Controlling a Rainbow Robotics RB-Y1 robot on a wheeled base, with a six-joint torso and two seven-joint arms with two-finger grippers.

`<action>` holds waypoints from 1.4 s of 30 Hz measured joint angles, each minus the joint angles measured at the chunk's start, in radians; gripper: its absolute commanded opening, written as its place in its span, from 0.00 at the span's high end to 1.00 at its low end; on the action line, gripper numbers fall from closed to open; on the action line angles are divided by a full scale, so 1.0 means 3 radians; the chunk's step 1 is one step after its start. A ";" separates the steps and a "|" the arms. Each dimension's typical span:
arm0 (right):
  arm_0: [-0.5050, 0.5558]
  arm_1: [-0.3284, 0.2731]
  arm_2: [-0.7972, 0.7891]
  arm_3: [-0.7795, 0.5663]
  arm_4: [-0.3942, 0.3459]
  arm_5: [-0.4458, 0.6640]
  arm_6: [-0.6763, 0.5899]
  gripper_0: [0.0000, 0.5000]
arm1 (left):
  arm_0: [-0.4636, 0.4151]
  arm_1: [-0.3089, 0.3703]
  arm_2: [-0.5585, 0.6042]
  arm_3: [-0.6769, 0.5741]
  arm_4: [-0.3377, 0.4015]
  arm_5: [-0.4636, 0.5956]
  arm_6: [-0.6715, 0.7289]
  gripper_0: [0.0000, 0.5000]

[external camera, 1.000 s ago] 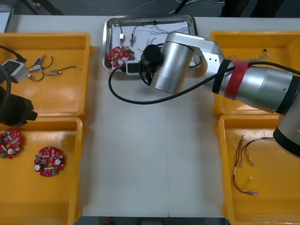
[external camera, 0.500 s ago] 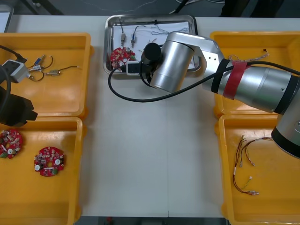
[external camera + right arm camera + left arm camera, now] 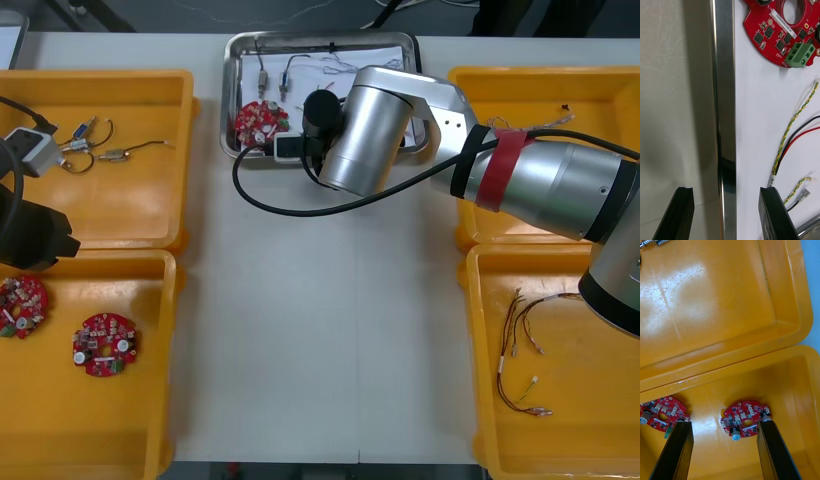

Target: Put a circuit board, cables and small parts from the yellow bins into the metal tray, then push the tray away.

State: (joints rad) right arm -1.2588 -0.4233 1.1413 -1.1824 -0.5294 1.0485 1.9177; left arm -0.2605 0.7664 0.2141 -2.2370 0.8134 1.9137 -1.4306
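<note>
Reaching across to the metal tray (image 3: 232, 60) at the far middle of the table (image 3: 320, 330), our right gripper (image 3: 727, 190) holds its jaws apart astride the tray's rim; one finger stands over the table, the other over the white lining; inside we see a red circuit board (image 3: 784, 33), twisted yellow-green, red and black cables (image 3: 790, 131) and, farther in, small metal parts (image 3: 260, 78); our left gripper (image 3: 724, 424) hangs parked, jaws apart, over a near yellow bin (image 3: 793, 390), well above two boards.
</note>
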 measured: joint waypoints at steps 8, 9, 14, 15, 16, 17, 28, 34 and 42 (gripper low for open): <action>0.0000 0.0000 -0.0155 -0.0335 0.0001 0.0438 0.0000 0.00 | 0.0000 0.0000 0.0000 0.0000 0.0000 0.0000 0.0000 0.00; 0.0000 0.0000 -0.0173 -0.0380 0.0001 0.0487 0.0000 0.00 | 0.0000 0.0000 0.0000 0.0000 0.0000 0.0000 0.0000 0.00; 0.0000 -0.0003 -0.0276 -0.0647 0.0002 0.0838 0.0000 0.00 | 0.0000 0.0000 0.0000 0.0000 0.0000 0.0000 0.0000 0.00; 0.0001 -0.0004 -0.0305 -0.0709 0.0002 0.0919 0.0000 0.00 | 0.0000 0.0000 0.0000 0.0000 0.0000 0.0000 0.0000 0.00; 0.0001 -0.0007 -0.0337 -0.0777 0.0002 0.1003 0.0000 0.00 | 0.0000 0.0000 0.0000 0.0000 0.0000 0.0000 0.0000 0.00; 0.0003 -0.0011 -0.0373 -0.0845 0.0001 0.1093 0.0000 0.00 | 0.0000 0.0000 0.0000 0.0000 0.0000 0.0000 0.0000 0.00; 0.0075 -0.0134 -0.1056 -0.1453 -0.0504 0.1983 -0.0073 0.00 | 0.0001 0.0000 0.0000 -0.0001 0.0000 0.0000 0.0000 0.00; 0.0195 -0.0257 -0.1379 -0.1833 -0.0683 0.2351 -0.0654 0.00 | 0.0001 0.0000 0.0000 -0.0002 0.0000 0.0000 0.0000 0.00; 0.0574 -0.0601 -0.1753 -0.2483 -0.0872 0.2639 -0.1195 0.00 | 0.0002 0.0000 0.0000 -0.0003 0.0001 0.0000 0.0000 0.00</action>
State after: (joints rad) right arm -1.0867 -0.6037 0.6154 -1.9274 -0.7909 1.8402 1.5590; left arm -0.2600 0.7665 0.2142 -2.2378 0.8136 1.9137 -1.4306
